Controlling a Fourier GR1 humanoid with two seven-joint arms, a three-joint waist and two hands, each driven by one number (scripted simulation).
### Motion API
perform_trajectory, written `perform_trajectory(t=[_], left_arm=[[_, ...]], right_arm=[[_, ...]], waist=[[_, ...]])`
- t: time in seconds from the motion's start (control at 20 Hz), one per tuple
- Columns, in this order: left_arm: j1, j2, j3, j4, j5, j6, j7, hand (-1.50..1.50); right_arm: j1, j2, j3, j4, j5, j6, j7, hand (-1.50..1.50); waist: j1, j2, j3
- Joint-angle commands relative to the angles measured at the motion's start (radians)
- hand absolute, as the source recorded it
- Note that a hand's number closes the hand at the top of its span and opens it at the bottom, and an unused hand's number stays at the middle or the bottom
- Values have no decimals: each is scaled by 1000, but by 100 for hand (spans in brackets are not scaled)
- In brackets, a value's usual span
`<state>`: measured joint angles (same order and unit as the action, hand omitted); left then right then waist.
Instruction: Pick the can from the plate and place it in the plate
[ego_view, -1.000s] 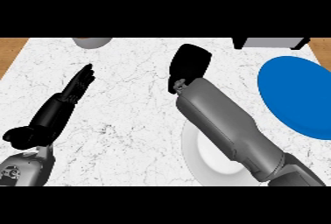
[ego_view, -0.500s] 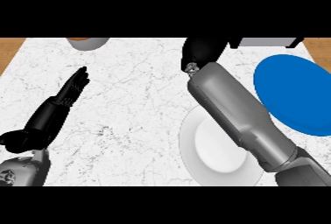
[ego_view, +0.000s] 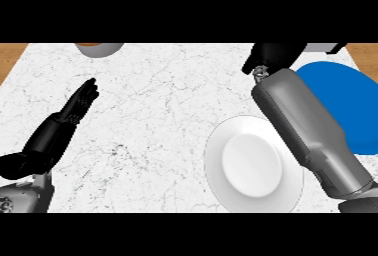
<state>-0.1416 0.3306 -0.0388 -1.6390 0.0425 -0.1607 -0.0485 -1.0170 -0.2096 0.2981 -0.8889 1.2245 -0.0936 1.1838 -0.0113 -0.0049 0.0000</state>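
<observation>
Reaching beside blue plate (ego_view: 347, 107), right hand (ego_view: 272, 55) grip unclear; left hand (ego_view: 63, 122) fingers straight, at counter's left.

Kitchen: marble counter (ego_view: 162, 100) w/ white plate (ego_view: 253, 162), blue plate (ego_view: 353, 100).

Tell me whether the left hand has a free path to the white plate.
Probably yes: the left hand rests open at the counter's left, and only bare marble counter lies between it and the white plate.

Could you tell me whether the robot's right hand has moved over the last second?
Yes. The right hand has moved mostly to the right, to the edge of the blue plate, and the white plate is now uncovered.
</observation>
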Motion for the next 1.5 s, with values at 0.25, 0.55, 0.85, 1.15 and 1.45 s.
perform_trajectory(t=[0.25, 0.55, 0.85, 1.15, 1.45], left_arm=[[-45, -26, -17, -23, -15, 10, 58, 0], [-40, -42, -13, 23, -43, 8, 13, 0], [-37, -49, -15, -13, -40, 8, 35, 0], [13, -66, -16, -33, -57, -4, 6, 0], [-9, -55, 11, -40, -37, -29, 39, 0]], right_arm=[[138, -120, -151, -30, 89, -235, 26, 150], [241, -210, -258, -14, 64, -222, -92, 150], [304, -207, -433, 150, -81, -295, -172, 150], [301, -199, -504, 310, -135, -434, -335, -150], [348, -207, -532, 288, -173, -604, -509, -150]], waist=[[10, 7, 1], [6, 6, 0], [19, 12, 2], [29, 10, 1], [24, 8, 1]])
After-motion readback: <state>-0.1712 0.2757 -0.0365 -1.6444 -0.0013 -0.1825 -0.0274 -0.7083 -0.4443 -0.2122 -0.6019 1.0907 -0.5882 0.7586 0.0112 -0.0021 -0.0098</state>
